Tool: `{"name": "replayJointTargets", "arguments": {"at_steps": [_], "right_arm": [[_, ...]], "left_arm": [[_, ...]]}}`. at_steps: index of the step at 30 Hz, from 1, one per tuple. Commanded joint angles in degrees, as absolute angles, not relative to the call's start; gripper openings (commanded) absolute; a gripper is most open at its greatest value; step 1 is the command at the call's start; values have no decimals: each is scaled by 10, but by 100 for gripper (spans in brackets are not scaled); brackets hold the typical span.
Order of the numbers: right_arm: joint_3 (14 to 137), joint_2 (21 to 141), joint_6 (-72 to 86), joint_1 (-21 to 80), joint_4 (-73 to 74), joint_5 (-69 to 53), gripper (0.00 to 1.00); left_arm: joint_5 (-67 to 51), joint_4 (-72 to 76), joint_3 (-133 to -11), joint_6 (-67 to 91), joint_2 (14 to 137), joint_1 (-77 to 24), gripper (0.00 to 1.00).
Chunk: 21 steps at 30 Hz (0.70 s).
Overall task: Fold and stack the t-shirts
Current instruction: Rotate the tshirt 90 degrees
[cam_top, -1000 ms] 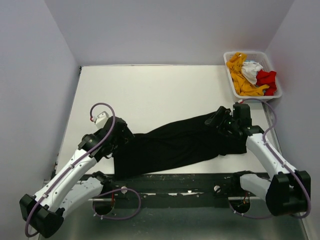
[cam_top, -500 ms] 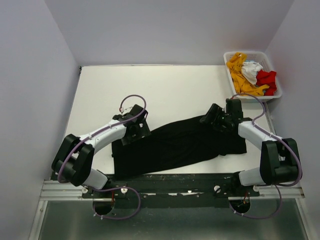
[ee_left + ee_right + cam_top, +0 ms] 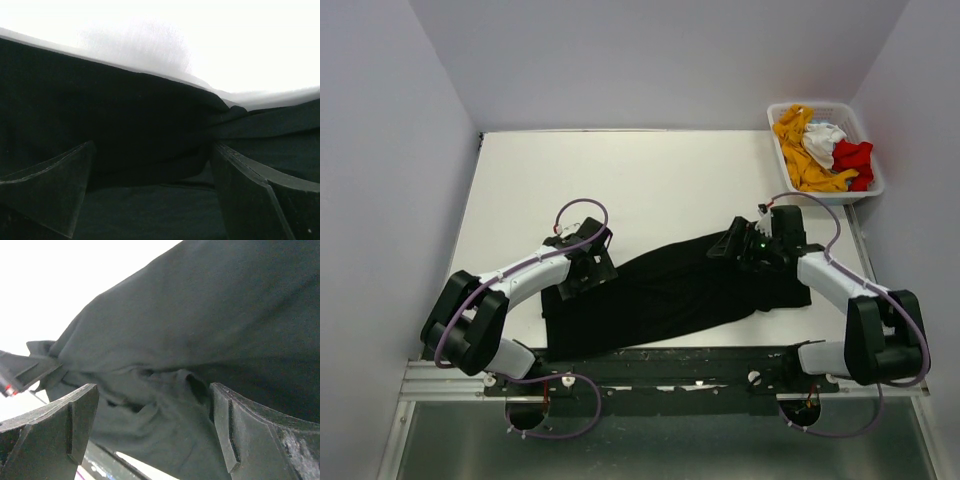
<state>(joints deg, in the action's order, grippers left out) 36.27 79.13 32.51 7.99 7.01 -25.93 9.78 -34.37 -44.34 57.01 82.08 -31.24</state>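
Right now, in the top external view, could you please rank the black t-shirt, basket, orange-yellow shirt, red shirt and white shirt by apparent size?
1. black t-shirt
2. basket
3. orange-yellow shirt
4. red shirt and white shirt: their visible patches look similar, and both are crumpled and partly buried, so I would not rank them.

Matt black cloth t-shirt [image 3: 690, 290] — smooth white table [image 3: 620, 190], slatted plastic basket [image 3: 873, 185].

- Black shirt [image 3: 670, 295]: from above, its two ends are only partly hidden under the left gripper [image 3: 578, 275] and the right gripper [image 3: 728, 248].
- Wrist views: fingers [image 3: 50, 190] cut off by the bottom edge; background washed out white.
- Basket [image 3: 776, 140]: shirts tangled, outlines unclear.
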Motion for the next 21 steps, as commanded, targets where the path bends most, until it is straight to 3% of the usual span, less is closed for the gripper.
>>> {"name": "replayJointTargets", "arguments": {"at_steps": [1,6,14,21], "right_arm": [[351,702,304,98,129,-314,100],[294,648,310,112,155,-395,100],[256,538,312,175,260,-378,100],[305,492,364,175,248,-218,100]], "left_arm": [[88,-348,-431,583,835,-310,99],[104,-357,-430,588,824,-310,99],[115,-366,-433,588,809,-310,99],[112,-364,-424,584,782,-310,99]]}}
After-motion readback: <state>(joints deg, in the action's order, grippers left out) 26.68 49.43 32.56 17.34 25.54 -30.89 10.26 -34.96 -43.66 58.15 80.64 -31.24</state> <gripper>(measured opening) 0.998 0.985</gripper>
